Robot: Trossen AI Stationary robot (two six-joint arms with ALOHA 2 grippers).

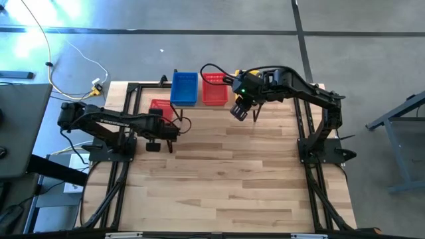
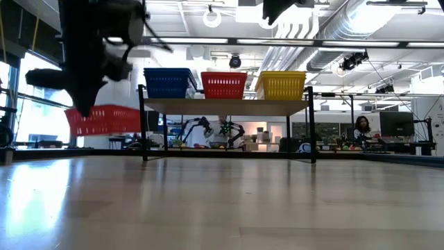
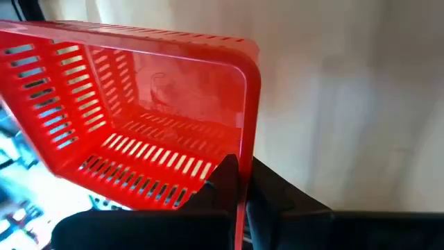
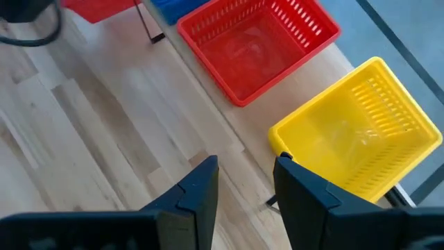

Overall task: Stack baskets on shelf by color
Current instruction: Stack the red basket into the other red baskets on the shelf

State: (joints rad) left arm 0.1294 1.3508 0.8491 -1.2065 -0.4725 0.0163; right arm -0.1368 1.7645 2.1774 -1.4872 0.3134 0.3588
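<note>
Left pincer [image 3: 239,198] clamps the lifted red basket's [image 3: 132,118] rim.

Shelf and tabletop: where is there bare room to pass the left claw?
The wooden tabletop in front of the light-wood shelf is bare. The shelf is crowded: blue, red and yellow plastic mesh baskets fill it side by side. The left claw grips another red mesh basket by its rim; the right claw hangs open before the shelf.
</note>
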